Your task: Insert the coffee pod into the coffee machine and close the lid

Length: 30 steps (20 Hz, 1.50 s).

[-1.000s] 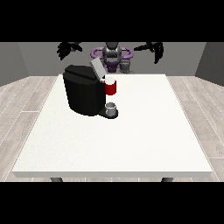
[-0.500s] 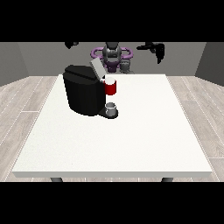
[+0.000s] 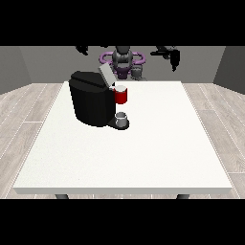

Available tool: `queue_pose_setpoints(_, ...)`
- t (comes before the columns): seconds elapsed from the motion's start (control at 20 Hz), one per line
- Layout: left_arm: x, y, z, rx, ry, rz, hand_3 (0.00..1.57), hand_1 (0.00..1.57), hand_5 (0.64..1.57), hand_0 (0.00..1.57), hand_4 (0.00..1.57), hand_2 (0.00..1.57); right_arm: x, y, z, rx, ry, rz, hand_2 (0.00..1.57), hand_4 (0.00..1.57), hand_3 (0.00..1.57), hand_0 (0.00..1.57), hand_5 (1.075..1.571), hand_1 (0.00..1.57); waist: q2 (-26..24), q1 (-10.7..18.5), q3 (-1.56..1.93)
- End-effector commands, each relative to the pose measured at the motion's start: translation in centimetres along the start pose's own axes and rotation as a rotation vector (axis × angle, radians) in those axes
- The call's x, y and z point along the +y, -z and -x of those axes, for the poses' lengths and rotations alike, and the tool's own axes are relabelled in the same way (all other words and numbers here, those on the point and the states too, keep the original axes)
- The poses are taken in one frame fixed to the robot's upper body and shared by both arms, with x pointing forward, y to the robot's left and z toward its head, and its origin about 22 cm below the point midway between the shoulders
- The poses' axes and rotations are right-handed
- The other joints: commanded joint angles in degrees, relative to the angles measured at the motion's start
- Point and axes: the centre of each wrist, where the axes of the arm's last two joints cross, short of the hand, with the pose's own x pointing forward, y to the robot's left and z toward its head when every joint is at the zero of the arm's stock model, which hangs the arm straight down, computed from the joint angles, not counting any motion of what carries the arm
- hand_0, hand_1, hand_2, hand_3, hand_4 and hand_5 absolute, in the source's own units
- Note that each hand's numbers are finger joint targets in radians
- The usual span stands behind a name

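Matt black plastic coffee machine, smooth matt white table, wood-look plank floor.

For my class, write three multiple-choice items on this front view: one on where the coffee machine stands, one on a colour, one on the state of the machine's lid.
1. Where on the white table does the coffee machine stand?
A. Far part, towards the view's left
B. Near edge, at the view's right
C. On the floor beside the table

2. What colour is the front part of the machine above the small grey cup?
A. Green
B. Red
C. Yellow

3. How is the machine's lid?
A. Shut flat
C. Taken off, lying on the table
B. Raised and tilted open

Key: 1 A, the black body sits near the robot's side, left of the middle. 2 B, that part shows red above the cup. 3 B, the grey flap stands up at a slant over the machine's top.
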Motion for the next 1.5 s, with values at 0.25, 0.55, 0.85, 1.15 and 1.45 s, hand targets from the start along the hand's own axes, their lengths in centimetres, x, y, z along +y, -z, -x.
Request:
queue_pose_setpoints(0.25, 0.8, -1.6, -2.8, -0.076, 0.019, -0.034, 0.00, 0.00, 1.571, 0.00, 0.00, 0.00, -0.8, 2.6, -0.7, -0.025, 0.062, -0.034, 0.00, 0.00, 0.00, 0.00, 1.571, 0.00, 6.46, -0.55, -0.01)
queue_pose_setpoints(0.55, 2.4, -1.4, -4.7, -0.122, 0.021, -0.053, 0.00, 0.00, 1.571, 0.00, 0.00, 0.00, 1.5, 4.8, -1.7, -0.056, 0.046, -0.059, 0.00, 0.00, 0.00, 0.00, 1.571, 0.00, 11.08, -1.65, -0.02)
queue_pose_setpoints(0.85, 0.6, -2.9, -4.6, -0.100, 0.042, -0.070, 0.00, 0.00, 1.571, 0.00, 0.00, 0.00, 2.1, 3.9, 2.1, -0.024, 0.038, -0.068, 0.00, 0.00, 0.00, 0.00, 1.571, 0.00, 10.08, -1.66, -0.01)
queue_pose_setpoints(1.15, -1.2, -1.8, -5.9, -0.147, 0.018, -0.051, 0.00, 0.00, 1.571, 0.00, 0.12, 0.00, 3.1, 7.1, -1.1, -0.050, -0.011, -0.101, 0.00, 0.00, 0.00, 0.00, 1.571, 0.00, 12.04, 0.20, -0.01)
queue_pose_setpoints(1.45, 0.5, -2.5, -6.8, -0.177, 0.069, -0.041, 0.00, 0.00, 1.571, 0.00, 0.00, 0.00, 0.6, 8.4, -1.3, -0.088, -0.013, -0.036, 0.00, 0.04, 0.00, 0.00, 1.571, 0.00, 14.94, 1.46, 0.00)
